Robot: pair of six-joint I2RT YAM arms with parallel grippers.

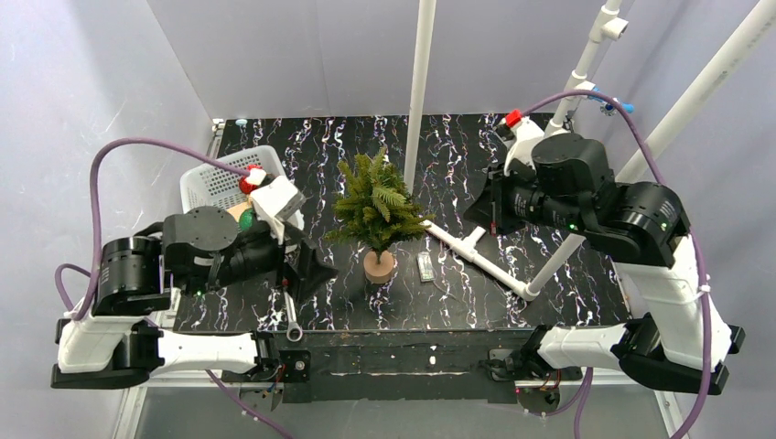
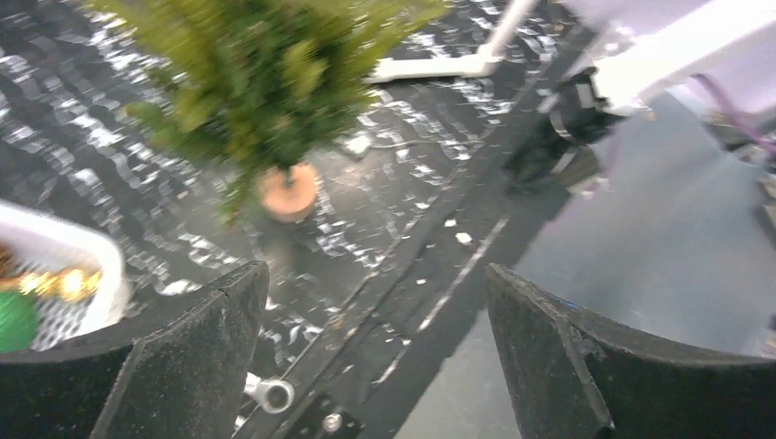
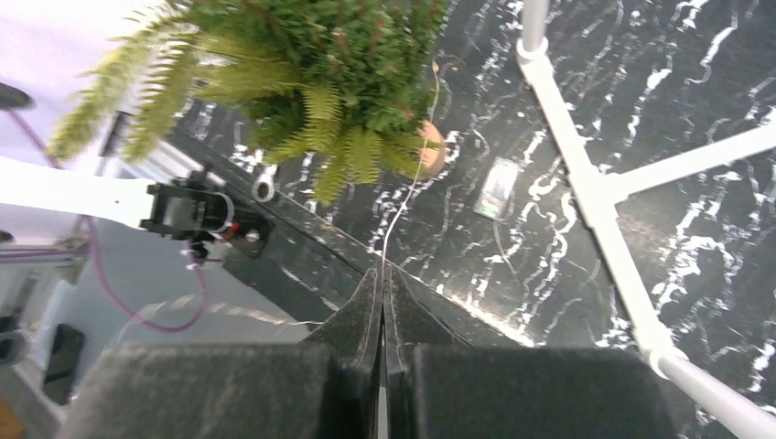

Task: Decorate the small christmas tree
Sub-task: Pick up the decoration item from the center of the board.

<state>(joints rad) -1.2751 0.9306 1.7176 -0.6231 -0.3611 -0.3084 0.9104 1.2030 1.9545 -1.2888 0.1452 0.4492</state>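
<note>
So, the small christmas tree (image 1: 378, 206) stands upright near the middle of the table (image 1: 458, 302), a glossy black slab with white marble-like veins. It's bushy and soft-looking: dark fuzzy needle sprigs mixed with paler flat fern-like fronds, on a thin trunk stuck into a round tan base (image 1: 379, 266) that looks like wood.

A white plastic basket (image 1: 206, 183) with a mesh wall sits at the table's left, with a shiny green ball (image 2: 14, 320) in it. White round tubing forms a pipe frame (image 1: 476, 251) lying across the right half of the table. A small flat rectangular box (image 1: 425, 266) lies just beside the tree's base.

The left gripper (image 2: 375, 274) has its jaws spread wide with nothing between them. Its fingers (image 2: 210, 357) are matte black with a grainy surface. From its wrist camera the tree is blurry, up and to the left of the gap, well apart from the tips.

The right gripper (image 3: 382, 270) has its jaws pressed flat together. A thin pale wire (image 3: 407, 183) runs straight from the seam at the tips up into the tree's lower fronds, so it looks pinched there. The tree hangs ahead of those tips, not touching them.
</note>
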